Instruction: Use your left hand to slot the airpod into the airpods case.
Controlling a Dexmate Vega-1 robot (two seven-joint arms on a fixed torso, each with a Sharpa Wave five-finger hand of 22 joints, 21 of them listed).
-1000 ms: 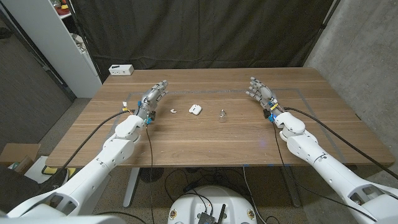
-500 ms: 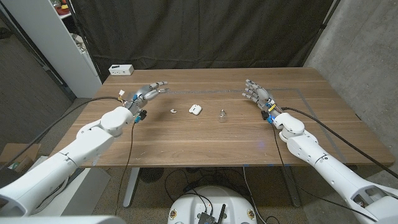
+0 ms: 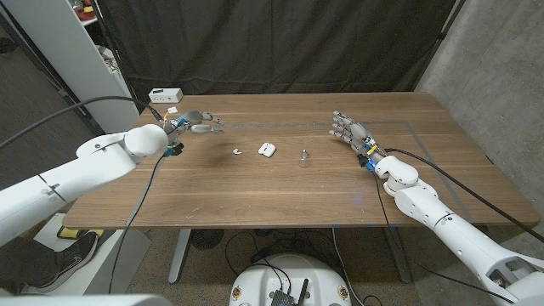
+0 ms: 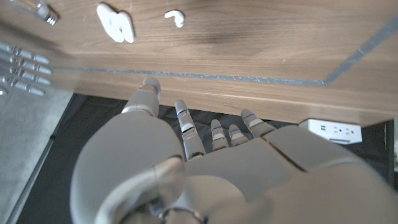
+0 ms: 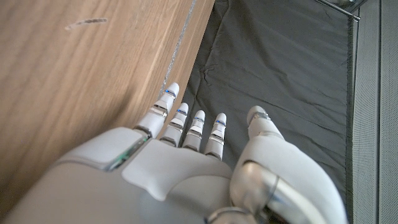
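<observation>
A small white airpod (image 3: 237, 151) (image 4: 175, 17) lies on the wooden table (image 3: 280, 187), just left of the white airpods case (image 3: 267, 150) (image 4: 116, 23), whose lid stands open. My left hand (image 3: 195, 124) hovers above the table's back left part, fingers spread and pointing right, holding nothing. It is well short of the airpod. My right hand (image 3: 352, 130) stays at the right side of the table, fingers apart and empty.
A small clear bulb-like object (image 3: 304, 155) (image 4: 38, 10) stands right of the case. A white power strip (image 3: 166, 95) (image 4: 329, 129) lies at the back left corner. A white shelf unit (image 3: 76, 51) stands left of the table, with a dark curtain behind.
My left arm has swung outward and lifted; its hand went back and left, turning from along the table to pointing right. The right hand barely moved.
</observation>
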